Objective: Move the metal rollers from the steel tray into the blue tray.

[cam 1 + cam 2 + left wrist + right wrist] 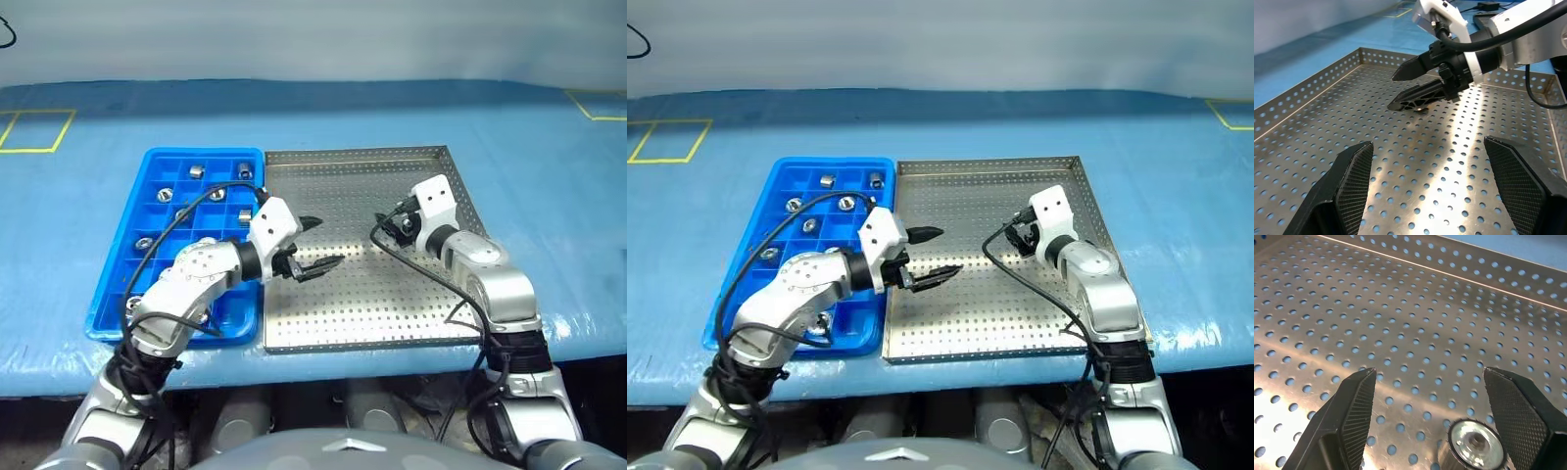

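Hovering with jaws spread, your right gripper [1425, 421] brackets the last metal roller [1474, 446] on the steel tray [362, 313]; an off-centre close could flick it away from the blue tray [157, 166].

**Metal, plastic and cloth finishes**

You see the steel tray [392, 313] as brushed, perforated metal with a soft sheen. The roller [1476, 445] is glossy metal. The blue tray [157, 166] looks like smooth plastic; the table cover [392, 108] looks slightly glossy.
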{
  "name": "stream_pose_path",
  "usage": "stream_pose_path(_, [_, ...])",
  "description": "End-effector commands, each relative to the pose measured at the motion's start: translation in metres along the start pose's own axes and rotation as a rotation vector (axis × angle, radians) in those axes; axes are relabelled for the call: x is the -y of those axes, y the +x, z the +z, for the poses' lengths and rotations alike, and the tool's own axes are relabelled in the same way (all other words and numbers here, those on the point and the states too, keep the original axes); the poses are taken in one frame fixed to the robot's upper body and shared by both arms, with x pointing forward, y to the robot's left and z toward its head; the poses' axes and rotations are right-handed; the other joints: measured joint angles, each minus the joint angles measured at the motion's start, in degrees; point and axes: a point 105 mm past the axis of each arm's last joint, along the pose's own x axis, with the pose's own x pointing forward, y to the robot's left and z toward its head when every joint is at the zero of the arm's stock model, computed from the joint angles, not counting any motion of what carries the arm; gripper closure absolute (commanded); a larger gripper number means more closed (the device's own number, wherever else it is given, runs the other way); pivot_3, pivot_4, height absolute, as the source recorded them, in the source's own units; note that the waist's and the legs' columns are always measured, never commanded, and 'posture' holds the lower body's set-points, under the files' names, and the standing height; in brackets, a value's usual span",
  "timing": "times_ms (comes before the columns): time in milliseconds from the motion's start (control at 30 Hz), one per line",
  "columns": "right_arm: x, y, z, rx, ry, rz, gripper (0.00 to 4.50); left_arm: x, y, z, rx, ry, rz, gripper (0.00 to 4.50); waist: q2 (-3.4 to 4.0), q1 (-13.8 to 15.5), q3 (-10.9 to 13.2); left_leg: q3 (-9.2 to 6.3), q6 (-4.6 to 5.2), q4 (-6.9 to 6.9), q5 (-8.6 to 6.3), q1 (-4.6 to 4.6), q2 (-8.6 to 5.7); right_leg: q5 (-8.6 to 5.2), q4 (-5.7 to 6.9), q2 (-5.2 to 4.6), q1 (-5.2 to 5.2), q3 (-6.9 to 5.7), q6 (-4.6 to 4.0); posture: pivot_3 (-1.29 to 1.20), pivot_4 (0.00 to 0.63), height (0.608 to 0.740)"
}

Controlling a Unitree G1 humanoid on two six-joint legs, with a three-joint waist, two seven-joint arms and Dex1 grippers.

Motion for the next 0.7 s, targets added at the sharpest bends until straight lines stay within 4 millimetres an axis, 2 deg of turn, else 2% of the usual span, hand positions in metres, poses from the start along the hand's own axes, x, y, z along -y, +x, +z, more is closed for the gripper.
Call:
stream_pose_path(33, [0.009,-0.006,0.009,0.047,0.022,-0.041,0.83,0.004,0.006,0.005,0.017,0.033,-0.036,0.54,0.00,-0.29,0.00,0.07,0.04,0.02,-0.01,0.02,0.00,0.01,0.00,0.01,0.00,0.07,0.03,-0.20,0.150,0.740])
stream_pose_path(300, [0.013,0.002,-0.012,-0.012,0.095,-0.057,0.83,0.005,0.004,0.001,0.006,0.031,-0.032,0.54,0.01,-0.98,0.00,0.33,0.26,0.20,-0.11,0.03,0.01,0.14,0.01,0.09,0.00,0.41,0.24,-0.19,0.150,0.740])
stream_pose_path(600, [0.013,0.009,-0.023,-0.038,0.145,-0.057,0.83,0.004,0.000,-0.001,-0.002,0.030,-0.010,0.54,0.01,-0.87,-0.01,0.54,0.38,0.25,-0.17,0.06,-0.01,0.22,0.00,0.10,-0.02,0.68,0.36,-0.18,0.150,0.740])
stream_pose_path(700, [0.014,0.010,-0.025,-0.046,0.157,-0.061,1.40,0.002,-0.001,-0.001,-0.002,0.033,0.000,0.54,0.01,-0.84,-0.01,0.58,0.42,0.26,-0.20,0.06,-0.02,0.23,-0.01,0.10,-0.02,0.71,0.37,-0.17,0.150,0.740])
